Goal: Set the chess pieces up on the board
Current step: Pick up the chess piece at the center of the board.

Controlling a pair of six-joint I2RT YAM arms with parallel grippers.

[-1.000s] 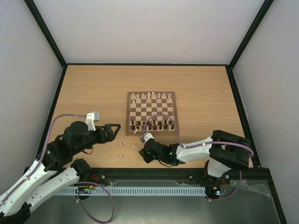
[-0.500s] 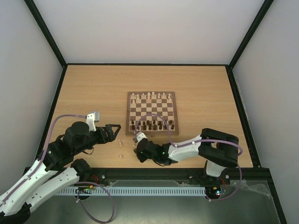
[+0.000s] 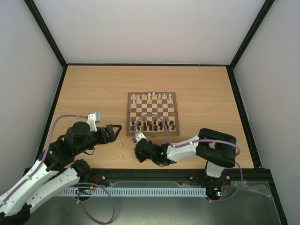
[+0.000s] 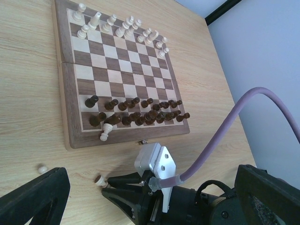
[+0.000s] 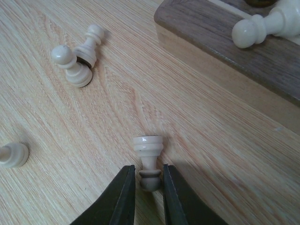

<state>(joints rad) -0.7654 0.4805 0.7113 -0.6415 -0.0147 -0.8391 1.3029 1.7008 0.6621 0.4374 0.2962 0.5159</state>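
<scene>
Two black fingers (image 5: 125,199) of the right end effector (image 5: 149,182) pinch one end of a pale chess piece (image 5: 148,144) lying on the wooden surface (image 5: 56,122), just beside the board (image 5: 220,40). Three more pale pieces (image 5: 75,69) lie nearby. Left end effector (image 3: 116,133) hangs spread wide, empty.

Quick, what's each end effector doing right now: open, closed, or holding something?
Left end effector: open, holding nothing.
Right end effector: closed on a cream chess piece.

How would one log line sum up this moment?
right jaws: pinching cream piece on table, beside board | left jaws: open, empty
</scene>
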